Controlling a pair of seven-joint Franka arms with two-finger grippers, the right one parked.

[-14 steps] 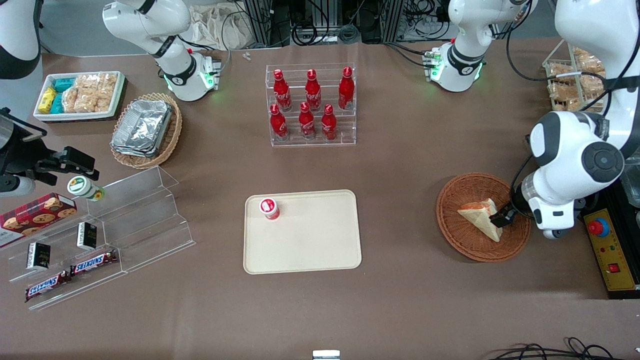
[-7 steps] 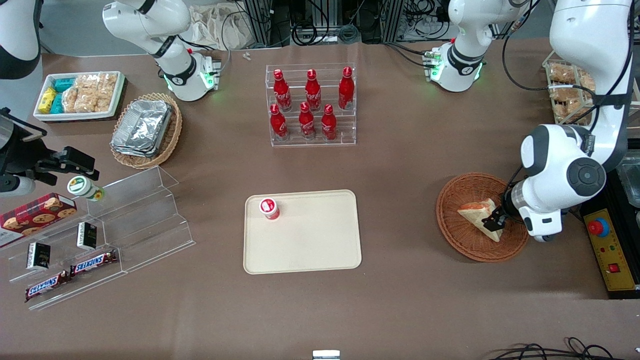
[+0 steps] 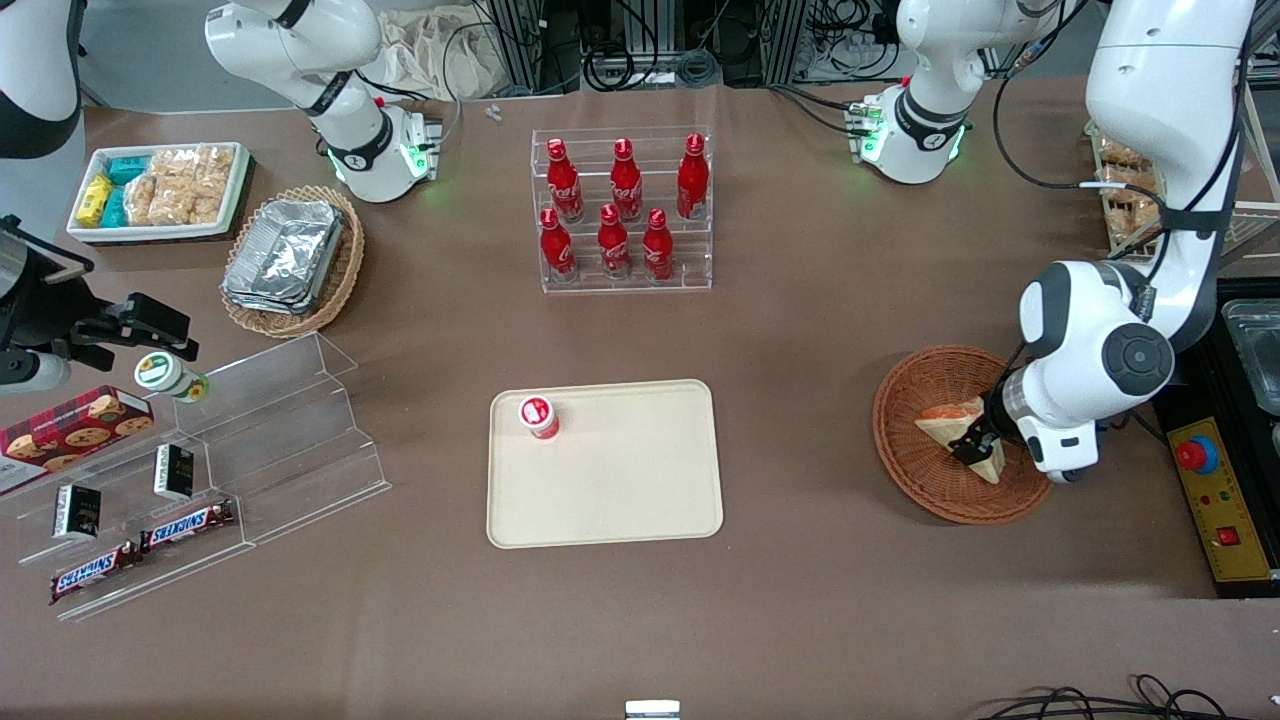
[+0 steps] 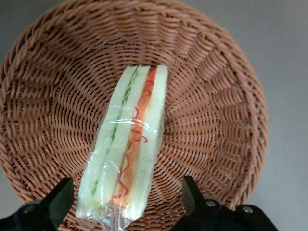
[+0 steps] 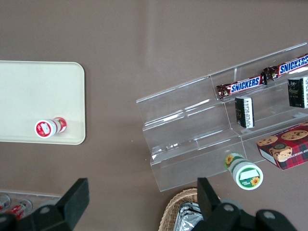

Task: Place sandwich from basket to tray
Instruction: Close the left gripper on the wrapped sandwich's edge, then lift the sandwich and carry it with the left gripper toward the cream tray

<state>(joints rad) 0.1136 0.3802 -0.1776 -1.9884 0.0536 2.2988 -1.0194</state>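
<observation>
The left arm's gripper [image 3: 972, 441] is hovering low over the round reddish-brown wicker basket [image 3: 915, 470], at the working arm's end of the table. In the wrist view its two black fingers [image 4: 57, 202] are standing wide apart, one on each side of the sandwich [image 4: 126, 149], with a clear gap on both sides and nothing gripped.

The sandwich [image 3: 955, 428] is lying inside the basket [image 4: 216, 110], wrapped in clear film, its cut edge showing green and red-orange filling between pale bread layers. In the front view the gripper is overlapping the sandwich's middle.

The cream rectangular tray [image 3: 620, 480] is sitting mid-table, well apart from the basket, toward the parked arm's end. A small red-capped cup [image 3: 538, 416] is standing on the tray at its corner farther from the camera.

A clear rack of red cola bottles [image 3: 622, 210] is standing farther from the camera than the tray.
</observation>
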